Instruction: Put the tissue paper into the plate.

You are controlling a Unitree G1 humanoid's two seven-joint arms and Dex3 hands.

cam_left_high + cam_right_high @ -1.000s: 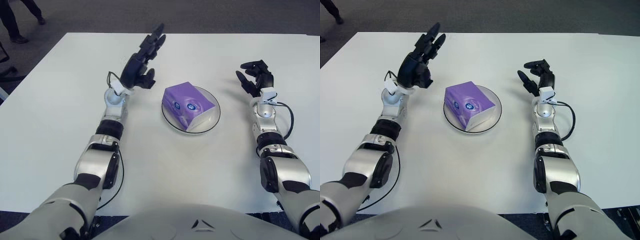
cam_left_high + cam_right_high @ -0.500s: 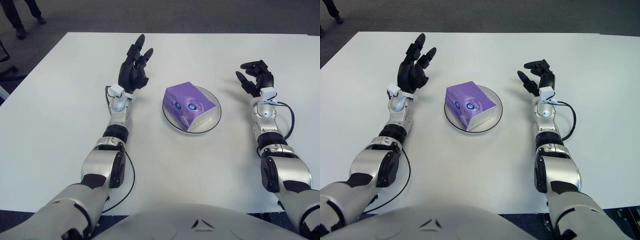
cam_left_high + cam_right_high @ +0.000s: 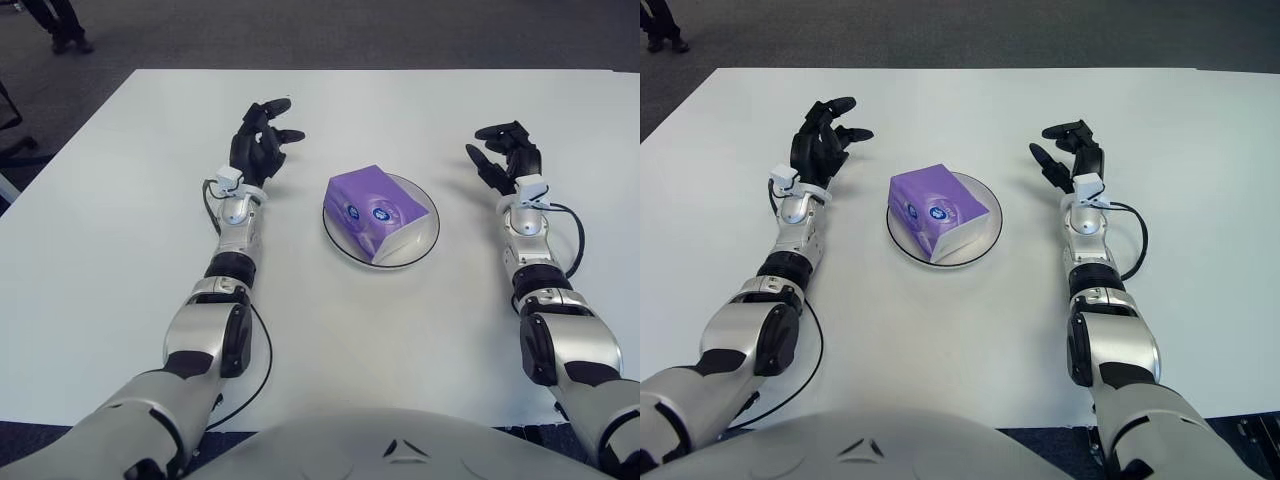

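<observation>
The large white rectangular table [image 3: 120,230] has a smooth matte top and bears everything noted below; dark grey carpet [image 3: 400,30] lies beyond its far edge.

The round shallow white plate [image 3: 428,213], glossy with a darker rim line, sits near the table's centre.

The purple soft-pack tissue paper [image 3: 377,210] lies inside that plate, tilted, its purple printed wrap crinkled and slightly shiny, with two small round blue-and-white marks on the upper face. Its white end panel faces 5 o'clock and reaches the plate's rim there. The pack's corner at 10 o'clock overhangs the rim slightly.

The left hand [image 3: 258,148], black with jointed fingers on a silver forearm, shows at 9 to 10 o'clock of the plate, apart from it, fingers spread loosely and holding nothing.

The right hand [image 3: 506,157], of the same black build, shows at 2 o'clock of the plate, well apart, palm turned inward, fingers parted and empty. A black cable [image 3: 572,235] loops beside its wrist.
</observation>
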